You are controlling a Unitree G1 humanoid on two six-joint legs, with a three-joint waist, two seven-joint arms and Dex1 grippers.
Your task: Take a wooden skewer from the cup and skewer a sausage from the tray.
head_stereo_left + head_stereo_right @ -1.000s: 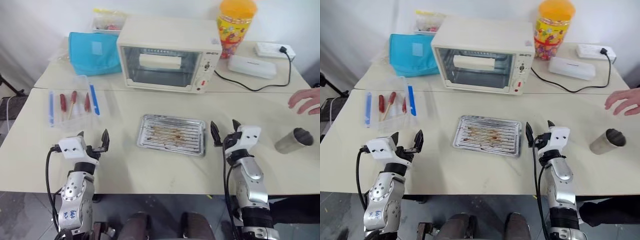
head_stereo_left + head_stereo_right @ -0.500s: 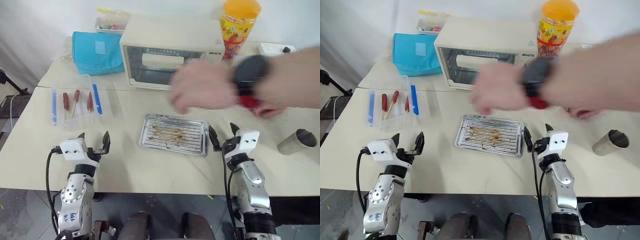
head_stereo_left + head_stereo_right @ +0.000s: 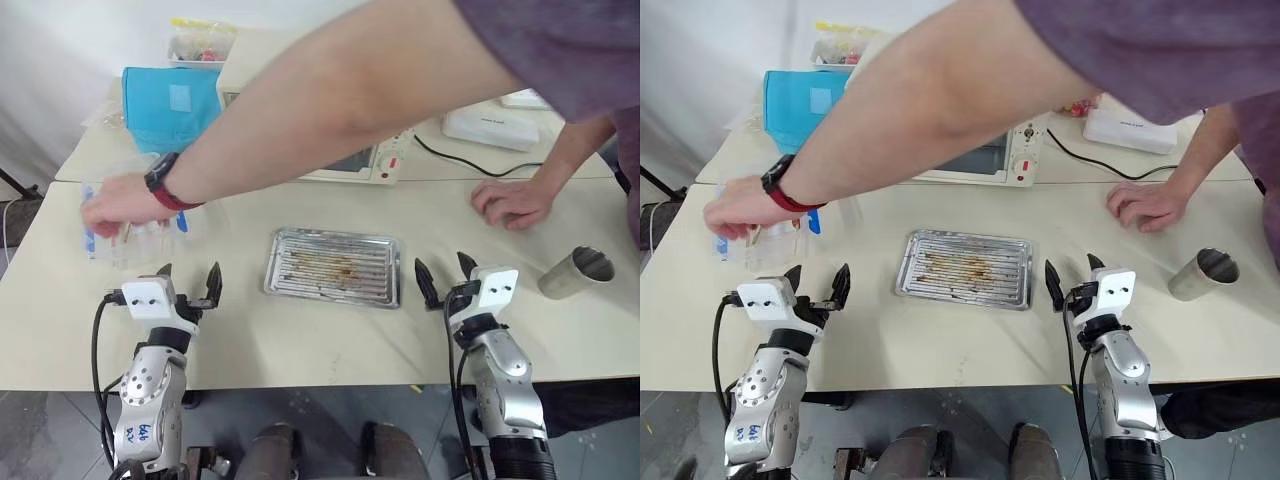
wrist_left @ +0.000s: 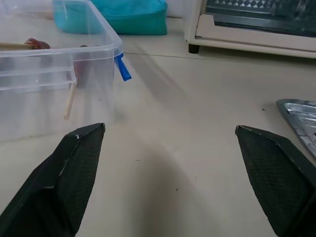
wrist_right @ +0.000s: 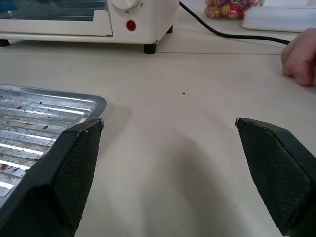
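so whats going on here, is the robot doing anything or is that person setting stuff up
A person is doing the handling. One hand reaches across the table into the clear plastic box that holds sausages on sticks, while the other hand rests flat on the table near the cup. The robot's left hand and right hand both hover open above the table, holding nothing, on either side of the tray, which shows grease stains but no sausage. The cup stands upright.

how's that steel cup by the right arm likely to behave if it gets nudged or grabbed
The cup looks like thin bare steel, so probably light and easily shoved. It appears upright, so it may tip over if nudged. Its smooth wall could slip between the right end effector fingers, which are open now and well short of it.
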